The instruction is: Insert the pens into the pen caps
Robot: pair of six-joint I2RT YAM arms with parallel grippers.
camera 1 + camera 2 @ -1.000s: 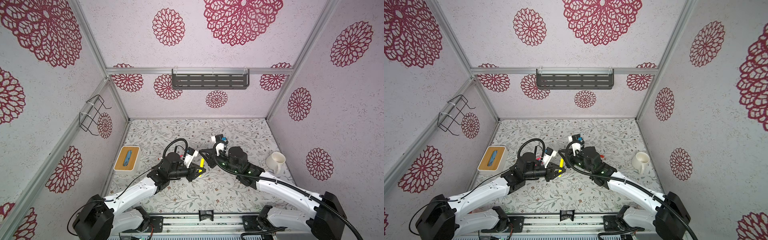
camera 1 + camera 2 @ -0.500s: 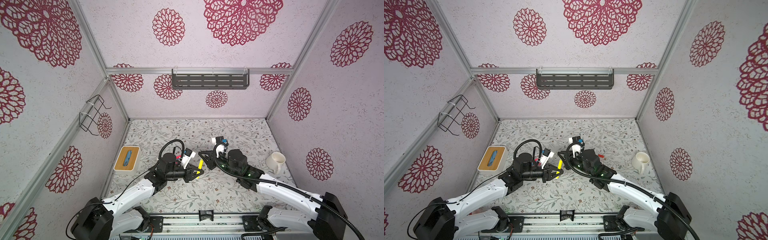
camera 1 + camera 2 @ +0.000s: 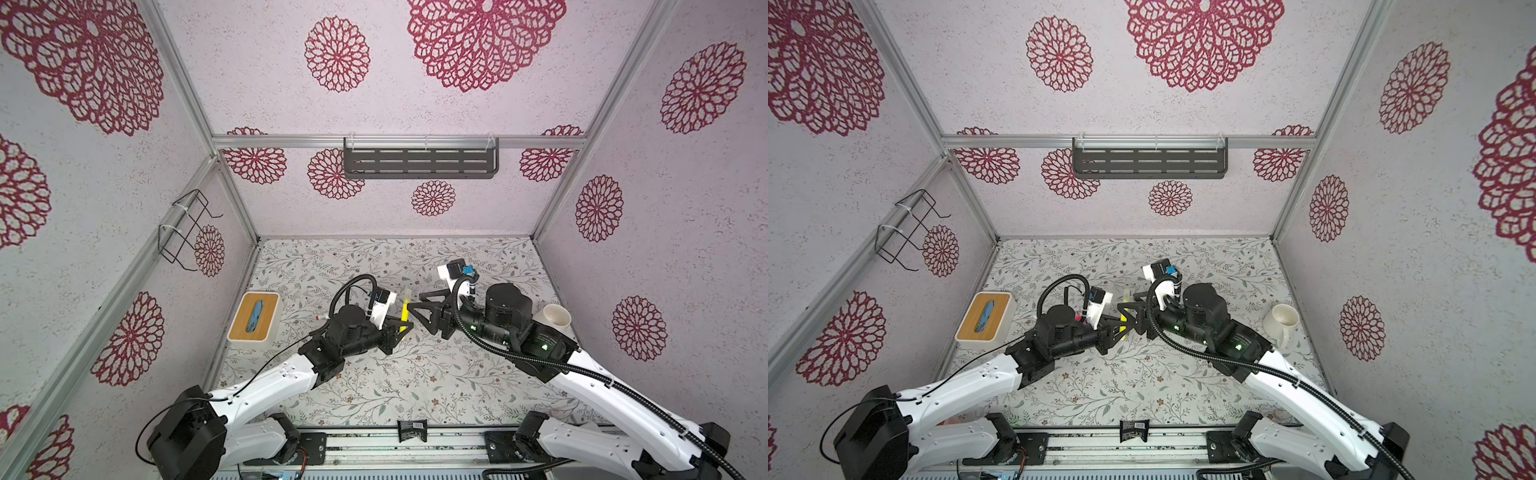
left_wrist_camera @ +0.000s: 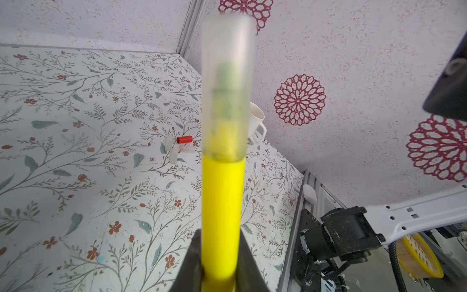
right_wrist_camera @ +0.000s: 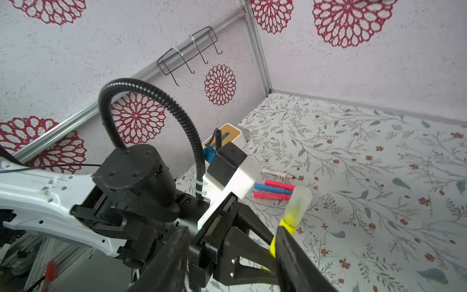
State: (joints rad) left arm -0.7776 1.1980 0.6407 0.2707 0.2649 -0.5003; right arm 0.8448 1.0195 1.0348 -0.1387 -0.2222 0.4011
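Step in hand, by judgement: the capping of the yellow pen [image 4: 222, 202] is finishing; a translucent cap [image 4: 228, 88] is sitting over its tip and appears seated against the barrel shoulder, with the greenish nib showing through the frosted plastic.

The left claw [image 3: 398, 330] is pinching the smooth round barrel at its lower end; it is holding the pen above the floral surface [image 3: 415, 374], well apart from the white mug [image 3: 555, 318].

The right claw [image 3: 414, 301] is standing spread and empty between the mug and the pen; it is just beside the cap, not touching it.

Next move, by judgement: closing the right claw on the capped pen, then letting go with the left.

- A red cap [image 4: 184, 139] and loose clear caps [image 4: 174, 154] are lying near the mug; these are short slick tubes, likely to roll.
- The loose pens [image 5: 274, 188] are lying flat, side by side, beyond both claws from the mug.
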